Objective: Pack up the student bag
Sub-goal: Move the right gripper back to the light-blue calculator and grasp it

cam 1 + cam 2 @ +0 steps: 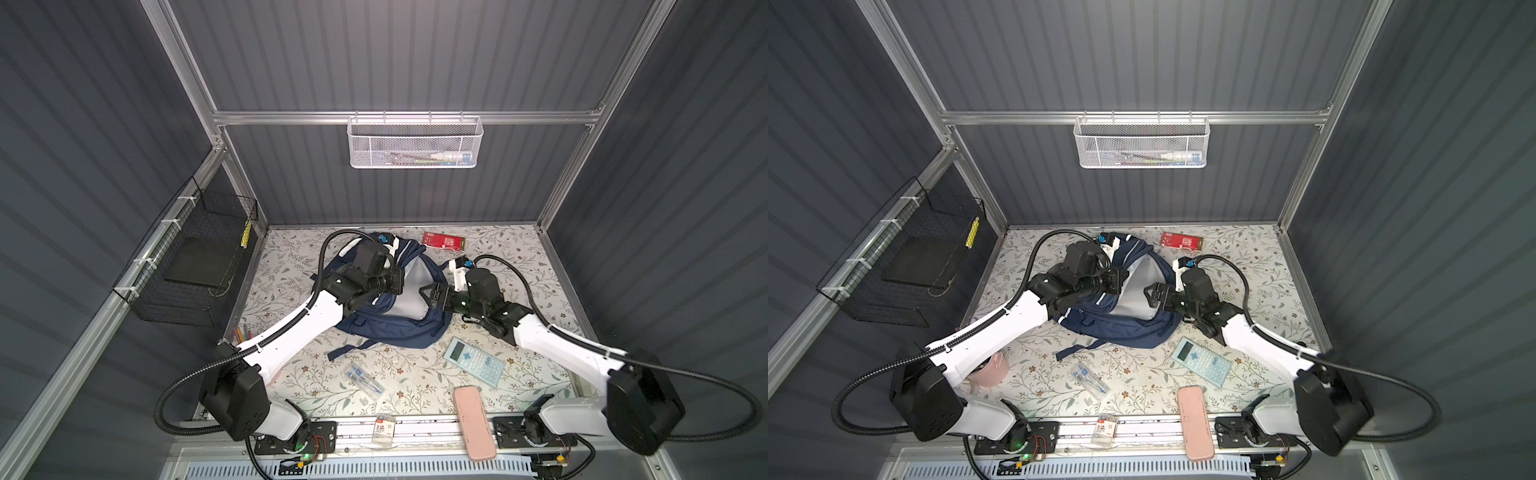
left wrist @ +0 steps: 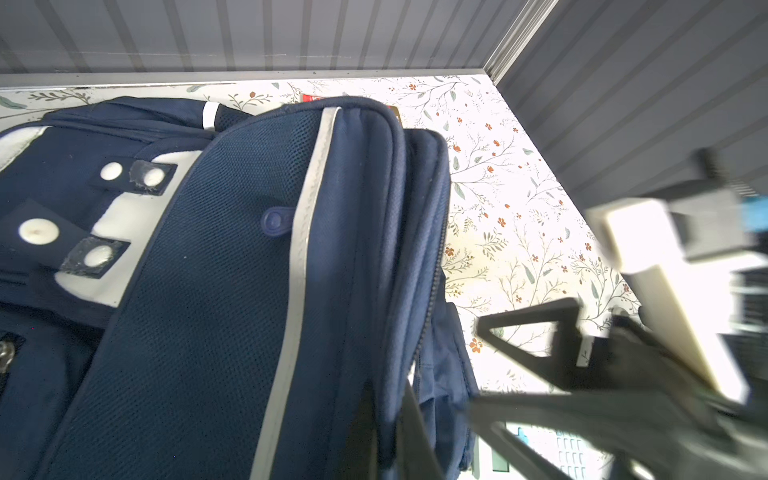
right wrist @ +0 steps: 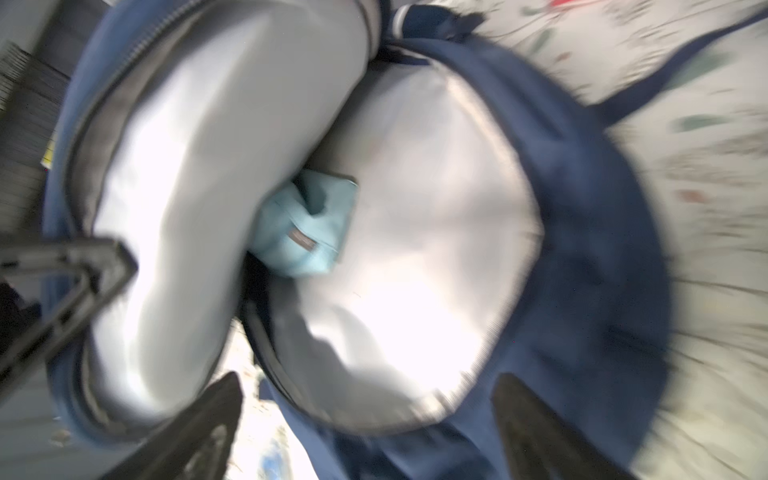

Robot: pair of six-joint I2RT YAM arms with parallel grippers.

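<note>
Backpack (image 1: 399, 332), navy-blue fabric with white stripes, lies mid-table toward 12 o'clock on the floral-patterned tabletop (image 1: 519, 257). Its main compartment gapes toward 3 o'clock and shows pale grey lining. A small light-blue fabric pouch (image 3: 307, 232) sits inside, seen in the right wrist view. The left gripper (image 1: 398, 280), its arm coming from 8 o'clock, is clenched on the raised upper edge of the opening. The right gripper (image 1: 424, 296), at the backpack's 3 o'clock, has its jaws spread wide at the mouth, grasping nothing. A flat red box (image 1: 444, 241) lies at 1 o'clock, a light-blue calculator (image 1: 473, 361) at 4 o'clock, and a clear packet of pens (image 1: 365, 378) at 6 o'clock.
</note>
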